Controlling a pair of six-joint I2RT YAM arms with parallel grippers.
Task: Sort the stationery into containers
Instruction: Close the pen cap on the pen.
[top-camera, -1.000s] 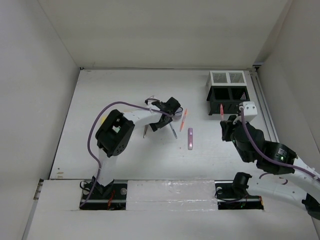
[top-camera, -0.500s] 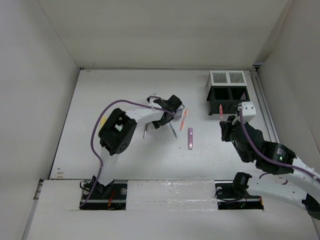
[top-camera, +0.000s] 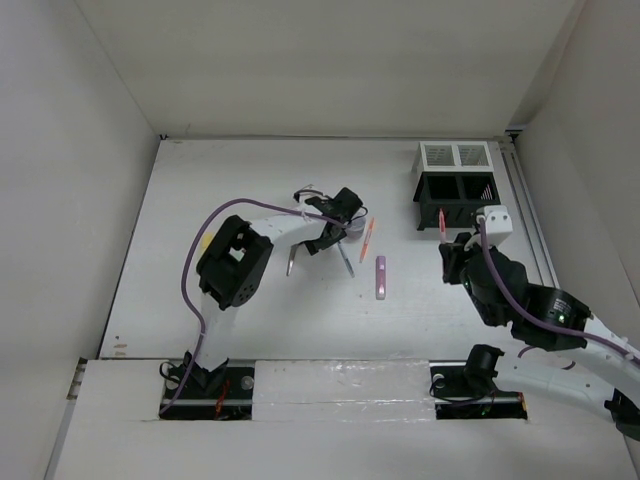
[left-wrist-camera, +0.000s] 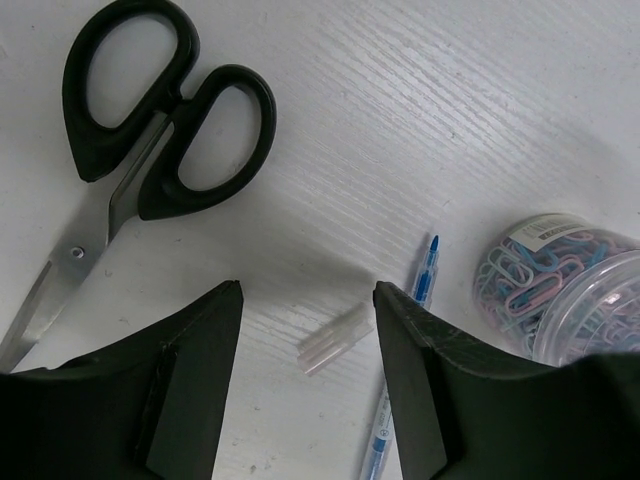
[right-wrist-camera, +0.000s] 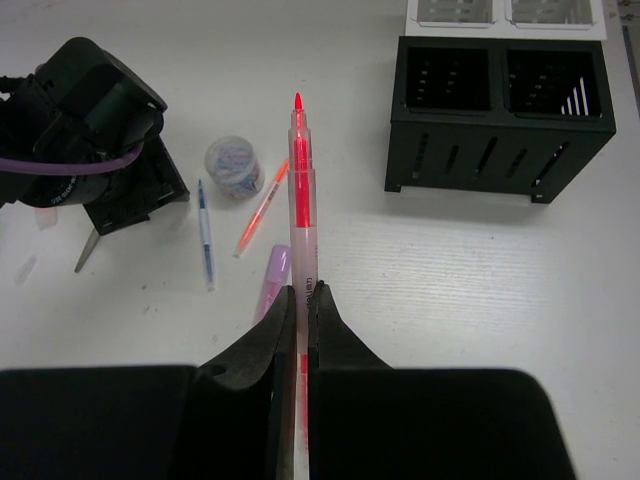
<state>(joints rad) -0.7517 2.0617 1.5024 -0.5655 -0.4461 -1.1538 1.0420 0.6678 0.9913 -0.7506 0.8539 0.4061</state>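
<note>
At the far left the scissors (left-wrist-camera: 150, 130) lie flat on the table (top-camera: 250, 180), handles apart and untouched. Just beside them the left pincer (left-wrist-camera: 307, 295) hangs low with its fingers spread, holding nothing. A small clear cap (left-wrist-camera: 335, 338) lies on the table in the gap between them. If the cap is its target, it should probably drop straight down and close slowly, because so light a piece may skid out sideways. Next come a blue pen (left-wrist-camera: 405, 370), close to the right finger, and a jar of paper clips (left-wrist-camera: 560, 290). Both are near enough to be nudged by a careless descent. Further right, an orange pen (right-wrist-camera: 260, 205) and a purple highlighter (right-wrist-camera: 272, 275) lie loose on the table. The right pincer (right-wrist-camera: 300, 300) is pressed together on a red pen (right-wrist-camera: 299, 190), gripped low on the barrel with its tip pointing away. In the top view the tip sits just short of the front wall of the black organiser (right-wrist-camera: 500, 150), and the white box (top-camera: 457, 155) stands behind that. The sound course looks to be lifting the tip above the rim, centring it over the left compartment, and tipping the pen steeper. The pincer should let go only once the tip is well inside. The right compartment looks empty; the thin pale stripes are slots in its wall.
</note>
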